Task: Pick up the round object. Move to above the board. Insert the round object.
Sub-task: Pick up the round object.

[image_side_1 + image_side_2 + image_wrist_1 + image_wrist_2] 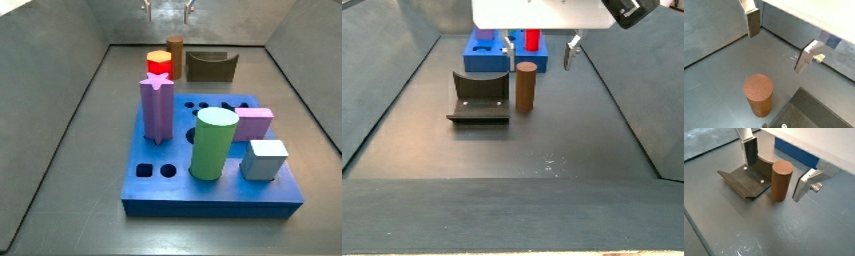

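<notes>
The end effector (775,167) hung just above the round object (781,180), its fingers wide apart. The peg stood upright beside the fixture (745,181).

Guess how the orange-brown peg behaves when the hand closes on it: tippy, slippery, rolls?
The round object stands upright, tall and slim, so an off-centre nudge would likely tip it. On its side it would probably roll, being a plain cylinder. Its matte, slightly grainy surface suggests decent grip. The hand is open, a finger each side; the fixture stands close beside the peg.
</notes>
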### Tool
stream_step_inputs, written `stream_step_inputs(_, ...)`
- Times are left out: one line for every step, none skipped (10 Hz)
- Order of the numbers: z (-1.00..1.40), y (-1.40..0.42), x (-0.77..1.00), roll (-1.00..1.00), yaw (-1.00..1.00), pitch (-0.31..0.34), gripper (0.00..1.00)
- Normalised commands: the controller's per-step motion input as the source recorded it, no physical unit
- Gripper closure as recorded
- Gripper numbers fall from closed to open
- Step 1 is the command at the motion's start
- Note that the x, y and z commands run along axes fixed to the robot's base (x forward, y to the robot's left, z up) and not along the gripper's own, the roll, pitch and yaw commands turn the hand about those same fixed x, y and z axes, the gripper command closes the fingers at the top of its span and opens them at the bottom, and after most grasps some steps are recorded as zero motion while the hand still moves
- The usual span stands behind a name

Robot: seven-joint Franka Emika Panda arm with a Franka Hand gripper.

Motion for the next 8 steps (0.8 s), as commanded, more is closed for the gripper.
stream_step_inputs(0.0, 0.02, 0.0, 0.0, 0.0, 0.0, 0.0)
stream_step_inputs(-0.07, -0.03, 0.01, 0.07, 0.0, 0.0, 0.0)
stream_step_inputs(-0.27, -0.37, 0.18, 0.01, 0.0, 0.0, 0.0)
stream_step_inputs(-0.45, -0.51, 0.36, 0.08, 0.0, 0.0, 0.0)
stream_step_inputs(-0.45, -0.53, 0.42, 0.0, -0.02, 0.054, 0.0)
stream_step_inputs(-0.4, -0.43, 0.49, 0.0, -0.03, 0.111, 0.0)
stream_step_inputs(-0.37, -0.31, 0.45, -0.05, -0.05, 0.103, 0.0)
stream_step_inputs(-0.43, -0.08, 0.15, -0.06, -0.03, 0.0, 0.0)
